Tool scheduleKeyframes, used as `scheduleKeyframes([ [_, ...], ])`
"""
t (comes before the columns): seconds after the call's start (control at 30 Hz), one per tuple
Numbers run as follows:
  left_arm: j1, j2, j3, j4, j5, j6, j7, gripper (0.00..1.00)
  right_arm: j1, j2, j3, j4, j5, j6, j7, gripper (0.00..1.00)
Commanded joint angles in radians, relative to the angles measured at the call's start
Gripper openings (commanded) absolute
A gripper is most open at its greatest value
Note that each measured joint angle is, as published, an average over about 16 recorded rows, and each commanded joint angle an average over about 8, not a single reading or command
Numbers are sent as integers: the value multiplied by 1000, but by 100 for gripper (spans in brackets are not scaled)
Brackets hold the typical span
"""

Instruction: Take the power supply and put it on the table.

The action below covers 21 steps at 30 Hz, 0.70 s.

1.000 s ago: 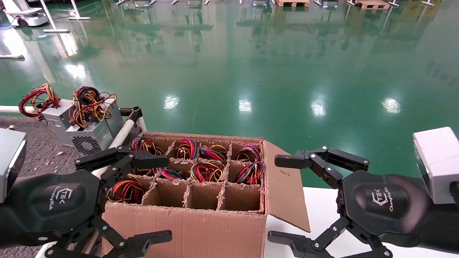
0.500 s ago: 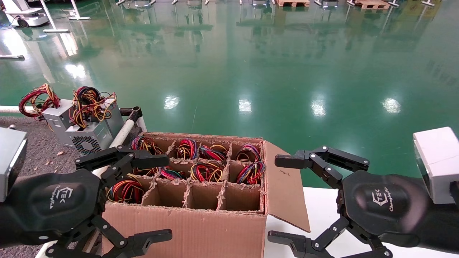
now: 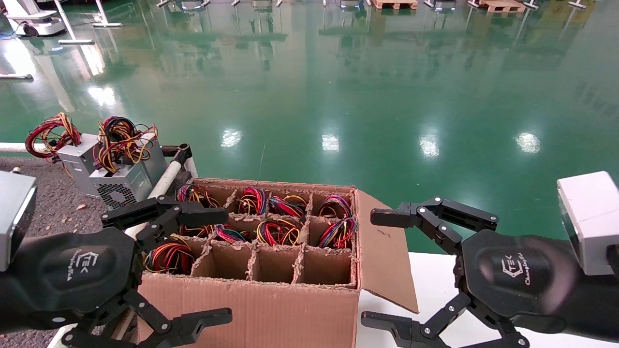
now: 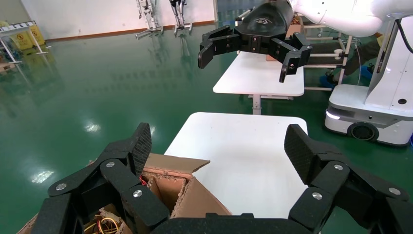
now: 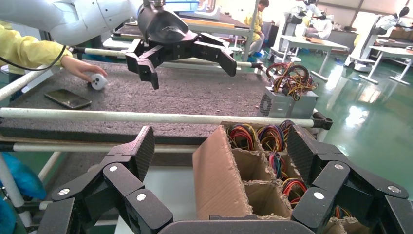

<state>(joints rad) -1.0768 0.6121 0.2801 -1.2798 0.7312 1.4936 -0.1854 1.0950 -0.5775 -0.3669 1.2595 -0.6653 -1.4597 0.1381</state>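
Note:
The power supply is hidden; only coiled wire bundles (image 3: 278,231) show between the dividers of an open cardboard box (image 3: 251,309). The table (image 3: 48,208) is the dark grey speckled surface to the left of the box, edged by a white tube rail (image 3: 167,179). My left gripper (image 3: 217,266) hovers open over the box's near left compartments and holds nothing. At the box's right side, my right gripper (image 3: 377,268) hangs open and empty above the loose flap. The right wrist view shows the table (image 5: 185,92) beyond the box (image 5: 219,170).
Three grey power supplies (image 3: 121,179) with coiled wires stand at the table's far corner by the rail. The cardboard box rests on a smooth white surface (image 3: 435,285). A person's hand (image 5: 80,68) and a phone (image 5: 68,98) lie on the table. Green floor lies beyond.

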Motion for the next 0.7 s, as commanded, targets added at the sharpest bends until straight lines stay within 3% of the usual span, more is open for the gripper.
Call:
scheduleKeyframes([
  [0.03, 0, 0, 0, 0, 0, 0, 0, 100, 0, 0, 0, 0, 0, 0, 0, 100],
  [0.7, 0, 0, 0, 0, 0, 0, 0, 100, 0, 0, 0, 0, 0, 0, 0, 100],
])
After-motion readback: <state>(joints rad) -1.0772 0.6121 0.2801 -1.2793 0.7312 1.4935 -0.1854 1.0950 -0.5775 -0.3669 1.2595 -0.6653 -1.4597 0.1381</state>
